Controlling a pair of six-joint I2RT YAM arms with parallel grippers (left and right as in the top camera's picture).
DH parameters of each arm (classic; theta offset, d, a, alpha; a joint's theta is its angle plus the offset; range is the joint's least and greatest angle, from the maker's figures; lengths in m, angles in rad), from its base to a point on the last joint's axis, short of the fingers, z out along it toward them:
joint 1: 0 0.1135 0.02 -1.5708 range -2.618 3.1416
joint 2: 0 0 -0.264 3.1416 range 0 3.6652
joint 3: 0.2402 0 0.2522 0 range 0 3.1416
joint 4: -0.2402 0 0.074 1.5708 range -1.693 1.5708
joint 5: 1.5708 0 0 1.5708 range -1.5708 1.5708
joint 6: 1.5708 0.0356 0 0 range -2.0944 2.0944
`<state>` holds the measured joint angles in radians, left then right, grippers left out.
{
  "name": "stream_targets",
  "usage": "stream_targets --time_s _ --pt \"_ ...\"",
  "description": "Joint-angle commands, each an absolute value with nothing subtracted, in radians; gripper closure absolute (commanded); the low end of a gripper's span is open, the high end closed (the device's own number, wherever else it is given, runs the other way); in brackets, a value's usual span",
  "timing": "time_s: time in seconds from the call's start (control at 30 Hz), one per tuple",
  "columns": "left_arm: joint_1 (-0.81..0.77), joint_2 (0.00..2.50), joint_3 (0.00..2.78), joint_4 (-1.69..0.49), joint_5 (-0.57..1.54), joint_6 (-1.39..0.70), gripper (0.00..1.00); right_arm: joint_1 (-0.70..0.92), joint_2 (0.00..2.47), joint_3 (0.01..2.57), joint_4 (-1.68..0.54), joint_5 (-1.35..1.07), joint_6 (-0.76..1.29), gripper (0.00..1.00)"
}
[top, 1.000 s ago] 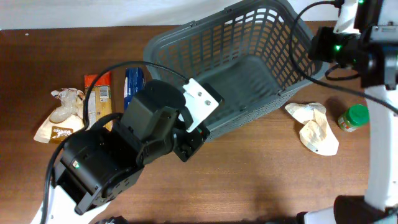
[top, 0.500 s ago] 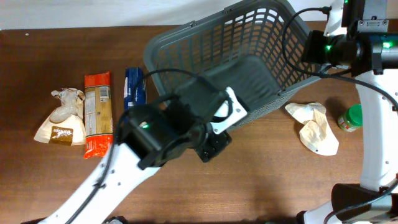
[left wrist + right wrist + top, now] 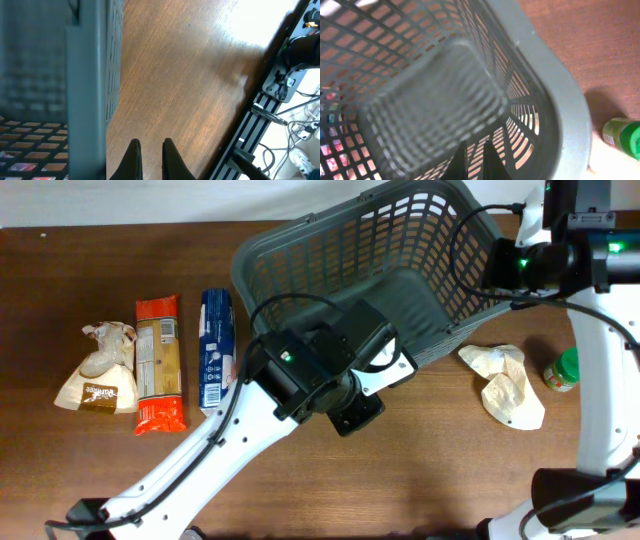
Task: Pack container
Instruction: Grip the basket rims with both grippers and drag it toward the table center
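Left wrist view, entry one: left jaws, narrow, tips close together with nothing between them. They hang over bare counter (image 3: 195, 75), just beside the outer wall of the basket (image 3: 85, 90).

Entry two, right wrist view: right jaws, narrow, seen against the lattice just inside the basket's rim. I judge them shut on nothing, still moving down by the rim.

Entry three, overhead: basket, at the back of the counter, right of centre, standing upright with its mouth facing up. The right jaws are at its far right corner. Both views that look inside show me bare lattice and nothing packed.

Entry four, goods lying on the counter:
- blue packet (image 3: 216, 345), near the basket's left end
- orange packet (image 3: 160, 362), just beside the blue one
- tan bag (image 3: 98, 370), leftmost
- crumpled paper bag (image 3: 505, 385), right of the basket
- green-capped jar (image 3: 568, 370), just beside that bag

Progress, by my reckoning: nothing is packed. The basket stands ready, five items are left to load, and neither arm carries one.
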<state>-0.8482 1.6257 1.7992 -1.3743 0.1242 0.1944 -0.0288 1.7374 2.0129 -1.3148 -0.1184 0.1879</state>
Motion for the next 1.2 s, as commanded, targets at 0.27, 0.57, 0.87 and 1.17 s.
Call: stream_targets --time_s 0.27,0.57,0.87,1.17 --pt "-0.850 1.674 1.807 -1.382 -0.059 0.230 0.98 -0.035 1.764 2.012 -1.368 -0.120 0.191 0.96" --pt "-0.834 1.674 1.807 -1.381 -0.077 0.230 0.98 -0.034 1.764 2.012 -1.458 -0.120 0.191 0.96" --pt "-0.728 1.674 1.806 -1.380 -0.076 0.215 0.98 -0.032 1.764 2.012 -1.500 -0.133 0.153 0.96" --pt "-0.641 1.674 1.806 -1.364 -0.130 0.215 0.98 -0.032 1.764 2.012 -1.547 -0.178 0.104 0.96"
